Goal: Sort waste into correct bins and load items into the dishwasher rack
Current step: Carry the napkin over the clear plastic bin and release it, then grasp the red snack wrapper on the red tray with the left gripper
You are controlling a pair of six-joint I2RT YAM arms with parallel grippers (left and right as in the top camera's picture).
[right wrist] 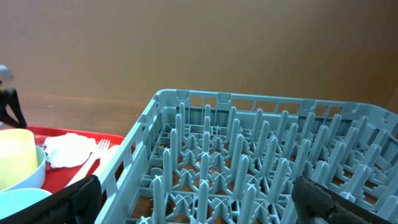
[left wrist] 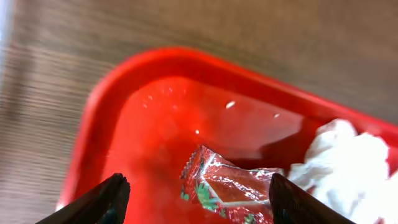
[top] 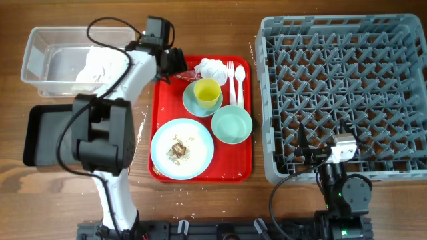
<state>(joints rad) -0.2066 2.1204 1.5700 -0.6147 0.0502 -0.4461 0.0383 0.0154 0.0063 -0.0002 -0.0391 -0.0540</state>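
A small red wrapper lies in the far-left corner of the flat red serving tray, beside a crumpled white napkin. My left gripper is open, its fingers either side of the wrapper and just above it. In the overhead view the left gripper hovers by the wrapper and the napkin. My right gripper is open and empty over the front-left of the grey dishwasher rack. It also shows in the overhead view.
The red tray holds a large plate with food scraps, a saucer under a yellow cup, a mint bowl, a fork and a spoon. A clear tub holding a napkin and a black tray sit at the left.
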